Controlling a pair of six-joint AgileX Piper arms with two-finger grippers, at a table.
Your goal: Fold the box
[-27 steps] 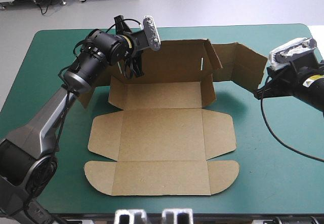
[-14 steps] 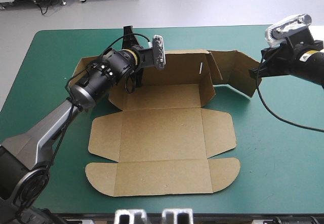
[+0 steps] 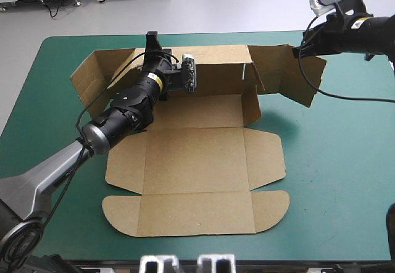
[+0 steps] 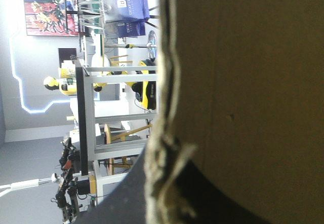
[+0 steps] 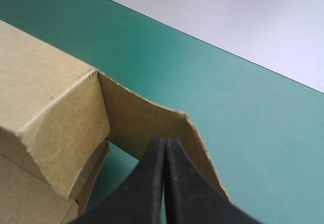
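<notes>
Cardboard covers the middle of the teal-green tabletop (image 3: 333,180). The brown box (image 3: 197,162) lies mostly flat, with its front panels (image 3: 197,214) spread toward the near edge. Along the far side the back wall (image 3: 216,72) stands up, with a flap at each end.

The left end effector (image 3: 154,50) looks pinched on the back wall's top edge, the board between its black fingers. The right end effector (image 3: 300,49) is shut on nothing, close by the upper edge of the right flap (image 3: 287,72). The left flap (image 3: 92,78) hangs outward with nothing holding it.

Watching from here, I'd worry about the creases. If the left arm pulls unevenly, the board could tear where the flap meets the wall. Nothing pins the base, so a firm tug might drag the whole sheet across the cover. The thin pinch could also slip, letting the wall flop back.
</notes>
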